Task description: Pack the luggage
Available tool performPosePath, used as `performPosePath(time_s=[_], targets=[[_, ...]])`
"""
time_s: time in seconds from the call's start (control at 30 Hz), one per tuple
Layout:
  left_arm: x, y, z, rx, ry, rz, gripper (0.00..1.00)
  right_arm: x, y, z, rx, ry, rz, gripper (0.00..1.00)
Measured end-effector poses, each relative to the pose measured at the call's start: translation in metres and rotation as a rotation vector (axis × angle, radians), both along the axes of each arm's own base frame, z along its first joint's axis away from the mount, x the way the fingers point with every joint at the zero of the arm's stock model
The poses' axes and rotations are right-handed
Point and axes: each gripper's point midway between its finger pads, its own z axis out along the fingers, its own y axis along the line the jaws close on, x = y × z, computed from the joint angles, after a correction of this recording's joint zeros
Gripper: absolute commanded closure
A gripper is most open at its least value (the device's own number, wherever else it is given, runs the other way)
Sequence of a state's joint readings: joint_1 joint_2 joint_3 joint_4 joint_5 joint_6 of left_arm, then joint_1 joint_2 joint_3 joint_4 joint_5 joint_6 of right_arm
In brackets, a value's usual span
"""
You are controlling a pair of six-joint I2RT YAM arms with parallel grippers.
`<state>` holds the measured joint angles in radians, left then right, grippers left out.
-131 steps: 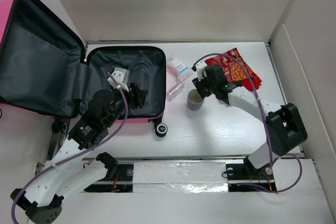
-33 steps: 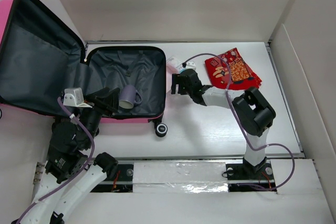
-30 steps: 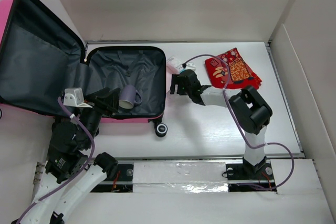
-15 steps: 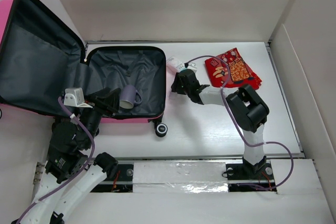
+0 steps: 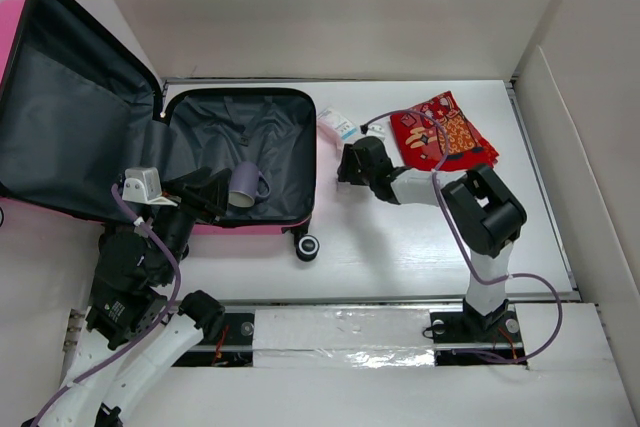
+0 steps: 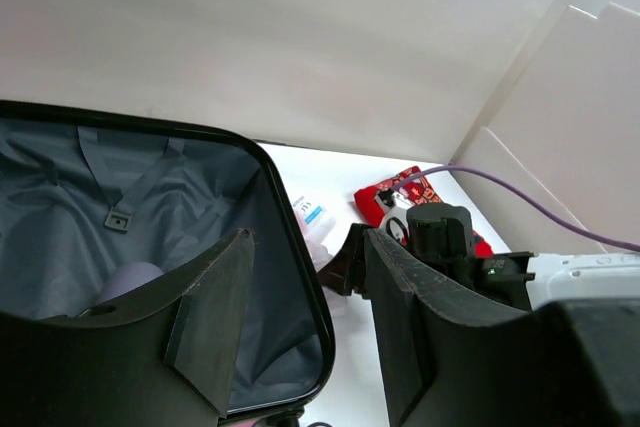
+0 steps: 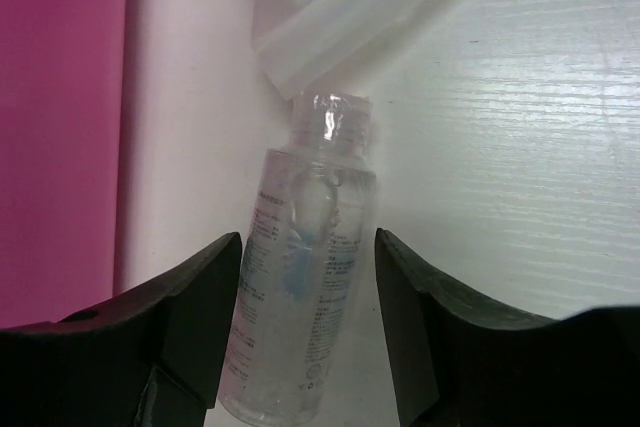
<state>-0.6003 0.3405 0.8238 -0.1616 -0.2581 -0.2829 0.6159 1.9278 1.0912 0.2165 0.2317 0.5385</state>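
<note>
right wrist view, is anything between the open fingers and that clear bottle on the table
Nothing visible does. The clear bottle lies on the table between the open fingers of the right gripper. A white packet sits at its cap end and the pink shell of the luggage runs alongside, neither covering it.

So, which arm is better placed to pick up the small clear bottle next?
Right. The right gripper is open, and the bottle lies between its fingers. The left gripper hangs over the luggage, farther from the bottle.
</note>
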Motion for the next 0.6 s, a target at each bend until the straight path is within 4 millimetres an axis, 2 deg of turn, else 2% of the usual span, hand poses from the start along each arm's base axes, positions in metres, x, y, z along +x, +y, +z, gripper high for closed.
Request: performPosePath(time_s=[0.03,0.07,0.17,0.27,0.33,0.4,0.47,0.5,0.6], targets=[[0.000,0.000,0.000,0.000,0.000,0.000,0.55,-0.001,0.001,-0.001,-0.003,0.002,0.009,0.46],[0.000,0.000,0.000,0.000,0.000,0.000,0.55,-0.001,0.001,-0.002,-0.008,0.003,0.017,0.58],[0.000,0.000,0.000,0.000,0.000,0.000,0.55,-0.001,0.000,-0.002,-0.021,-0.005,0.039,0.68],[0.000,0.000,0.000,0.001,0.001,0.000,0.55,-0.008,-0.010,0.001,-0.026,-0.017,0.055,0.70],[0.001,-0.001,-0.001,0.003,0.004,-0.001,0.55,-0.017,-0.021,0.010,-0.039,-0.029,0.065,0.70],[0.002,-0.002,-0.001,0.005,0.006,-0.002,0.55,-0.022,-0.026,0.034,-0.048,-0.067,0.081,0.70],[0.002,-0.002,-0.002,0.006,0.008,-0.005,0.55,-0.022,-0.020,0.074,-0.029,-0.153,0.105,0.70],[0.002,-0.003,-0.002,0.007,0.008,-0.007,0.55,-0.022,-0.015,0.094,-0.020,-0.196,0.119,0.70],[0.001,-0.003,-0.002,0.007,0.007,-0.009,0.55,-0.029,0.019,0.161,0.038,-0.340,0.191,0.69]])
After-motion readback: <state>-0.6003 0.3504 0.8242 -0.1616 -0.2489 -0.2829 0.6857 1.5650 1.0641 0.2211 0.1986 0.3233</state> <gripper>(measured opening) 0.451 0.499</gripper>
